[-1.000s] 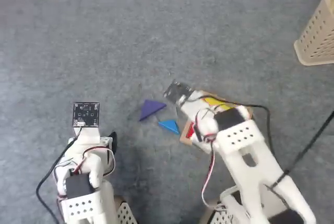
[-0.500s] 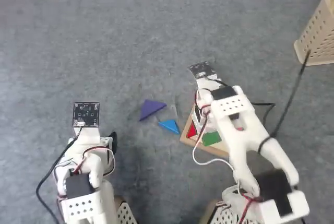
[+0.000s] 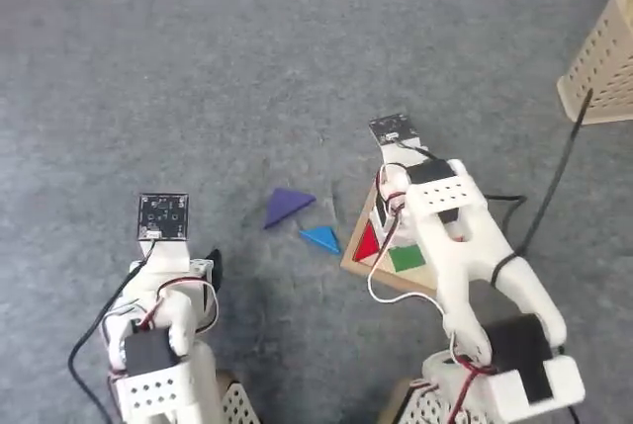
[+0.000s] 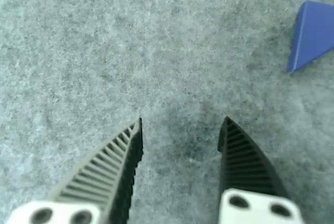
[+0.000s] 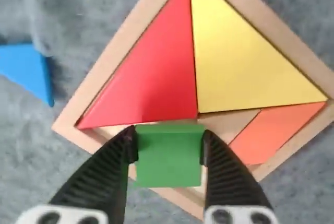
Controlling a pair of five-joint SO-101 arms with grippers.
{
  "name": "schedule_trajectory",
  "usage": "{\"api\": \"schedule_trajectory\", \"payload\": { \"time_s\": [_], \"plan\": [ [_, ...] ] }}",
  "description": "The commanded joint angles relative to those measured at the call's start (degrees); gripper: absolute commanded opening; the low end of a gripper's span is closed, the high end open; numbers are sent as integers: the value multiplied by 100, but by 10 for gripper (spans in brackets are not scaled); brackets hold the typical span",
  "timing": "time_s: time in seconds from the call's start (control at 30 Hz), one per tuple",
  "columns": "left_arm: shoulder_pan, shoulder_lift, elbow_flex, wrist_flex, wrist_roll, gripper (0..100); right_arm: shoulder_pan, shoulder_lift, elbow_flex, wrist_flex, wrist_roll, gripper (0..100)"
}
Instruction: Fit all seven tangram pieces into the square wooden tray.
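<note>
Operator: Tray first. Where does it sit?

Observer: The square wooden tray [image 3: 358,264] lies on the grey carpet [image 3: 198,78], right of the middle and partly under the right arm.

Operator: Pieces inside it?

Observer: A red triangle [image 5: 156,83] and a yellow triangle [image 5: 240,62] lie flat, meeting along one straight edge. An orange parallelogram [image 5: 271,130] rests against the yellow triangle and runs along the rim. A patch of bare wood shows beside it.

Operator: Right gripper?

Observer: The right gripper [image 5: 168,134] is clamped on the green square [image 5: 168,161], one finger on each side. The square is at the tray's edge nearest the arm bases. One side of it meets the red triangle and it covers part of the rim. Whether it is seated flat or held just above the wood, I cannot tell.

Operator: Loose pieces?

Observer: A blue triangle [image 3: 321,238] lies on the carpet near the tray, on the side toward the left arm, with a strip of carpet between it and the rim. A purple triangle [image 3: 287,207] lies near the blue one, not touching it.

Operator: Left gripper?

Observer: The left gripper [image 4: 182,121] has its fingers spread apart over bare carpet, well away from the tray. The purple triangle lies ahead of it, off to one side.

Operator: Anything else?

Observer: A beige slotted basket [image 3: 603,58] stands at the far right edge.
</note>
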Motion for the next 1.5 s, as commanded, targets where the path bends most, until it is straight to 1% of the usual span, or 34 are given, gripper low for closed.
{"api": "schedule_trajectory", "payload": {
  "time_s": [0.0,0.23,0.43,0.6,0.67,0.8,0.87,1.0,1.1,1.17,1.3,1.4,1.47],
  "plan": [
    [-26,-97,-22,35,44,225,31,-101,-325,-57,132,158],
    [-26,-97,-22,35,44,225,13,-110,-334,-57,132,162],
    [-26,-97,-22,35,44,225,-163,-110,-325,-31,149,164],
    [-26,-97,-22,35,44,225,-259,-110,-316,48,325,241],
    [-26,-97,-22,35,44,225,-251,-110,-316,40,325,249],
    [-26,-97,-22,35,44,225,-215,-110,-316,31,325,220],
    [-26,-97,-22,35,44,225,-198,-198,-316,22,325,189],
    [-26,-97,-22,35,44,225,101,-884,-132,-13,325,73],
    [-26,-97,-22,35,44,225,154,-1534,457,-444,387,8],
    [-26,-97,-22,35,44,225,110,-1833,853,-822,580,9],
    [-26,-97,-22,35,44,225,-48,-1921,1538,-1279,774,9],
    [-26,-97,-22,35,44,225,-22,-1974,2101,-1938,774,9],
    [-26,-97,-22,35,44,225,-22,-1938,2224,-2141,774,9]
  ]
}}
